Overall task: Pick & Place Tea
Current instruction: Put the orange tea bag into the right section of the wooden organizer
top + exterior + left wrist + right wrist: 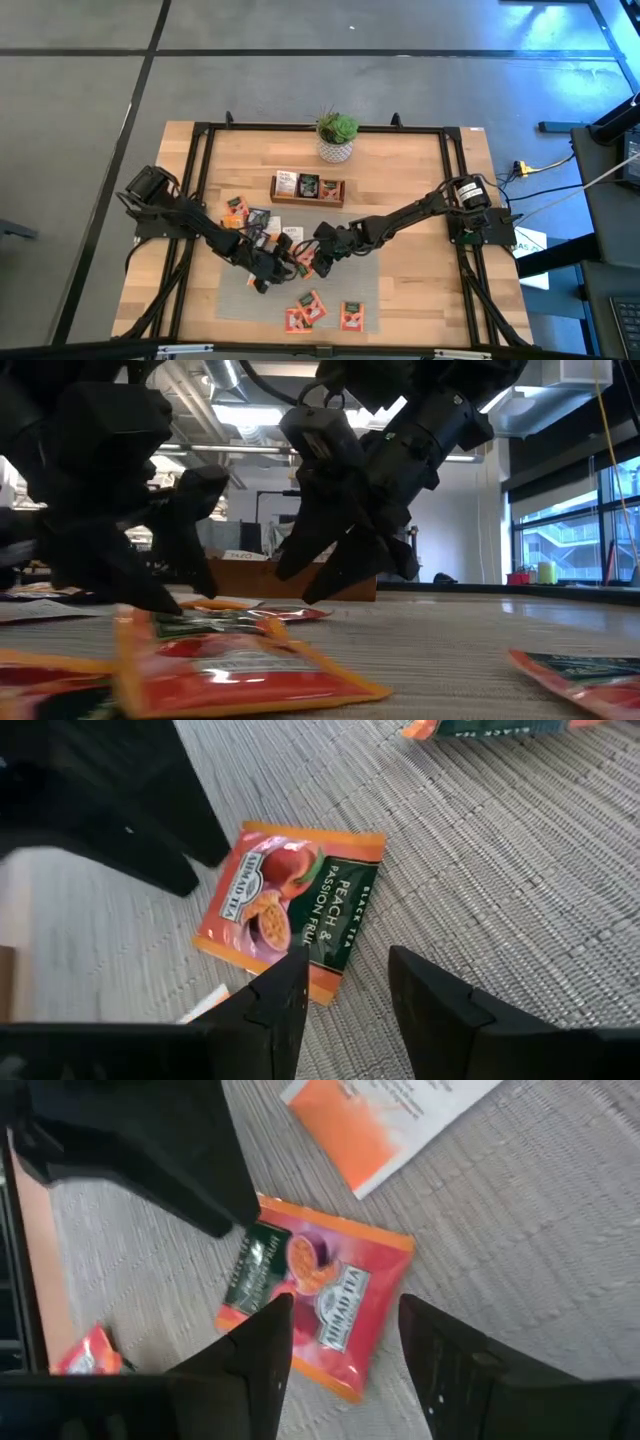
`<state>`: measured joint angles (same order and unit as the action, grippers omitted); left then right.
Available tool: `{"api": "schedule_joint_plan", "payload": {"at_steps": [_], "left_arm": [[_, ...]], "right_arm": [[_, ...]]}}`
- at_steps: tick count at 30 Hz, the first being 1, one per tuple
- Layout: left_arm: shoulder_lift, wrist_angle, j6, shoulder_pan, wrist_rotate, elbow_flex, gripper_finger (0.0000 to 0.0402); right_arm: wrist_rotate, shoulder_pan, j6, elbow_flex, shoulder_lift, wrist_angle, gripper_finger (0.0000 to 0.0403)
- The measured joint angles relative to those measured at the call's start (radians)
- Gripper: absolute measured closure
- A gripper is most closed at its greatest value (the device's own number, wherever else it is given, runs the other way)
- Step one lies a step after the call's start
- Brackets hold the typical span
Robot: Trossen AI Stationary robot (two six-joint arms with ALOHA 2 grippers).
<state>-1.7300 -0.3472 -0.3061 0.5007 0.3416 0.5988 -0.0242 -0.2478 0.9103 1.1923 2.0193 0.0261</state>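
Note:
An orange-red tea packet [290, 910] [320, 1295] printed "Peach & Passion Fruit" lies flat on the grey ribbed mat [232, 292], between both grippers. My left gripper [345, 990] [265, 272] is open and low over the packet's near edge. My right gripper [340, 1350] [320, 252] is also open, reaching in over the same packet from the right. In the low view, the left gripper [185, 595] and right gripper [300, 585] point down close to the mat. A white-and-orange packet [390, 1120] lies flat beside it. Whether any fingertip touches the packet does not show.
Several more packets [236, 210] lie on the mat and table: near the left arm and toward the near edge [308, 308] [351, 316] [230, 660]. The wooden tray [341, 190] holding packets sits farther back, with a potted plant [337, 140] behind it.

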Motion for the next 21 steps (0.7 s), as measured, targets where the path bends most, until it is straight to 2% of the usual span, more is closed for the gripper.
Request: {"api": "schedule_joint_plan", "payload": {"at_steps": [7,21], "left_arm": [[-0.017,-0.03,-0.065,-0.001,0.029,0.0,0.0266],[-0.019,-0.039,-0.068,-0.002,0.049,-0.002,0.0279]], "right_arm": [[0.0,0.0,0.029,0.0,0.0,0.014,0.0219],[0.048,0.001,0.08,0.004,0.052,-0.03,0.0251]]}}
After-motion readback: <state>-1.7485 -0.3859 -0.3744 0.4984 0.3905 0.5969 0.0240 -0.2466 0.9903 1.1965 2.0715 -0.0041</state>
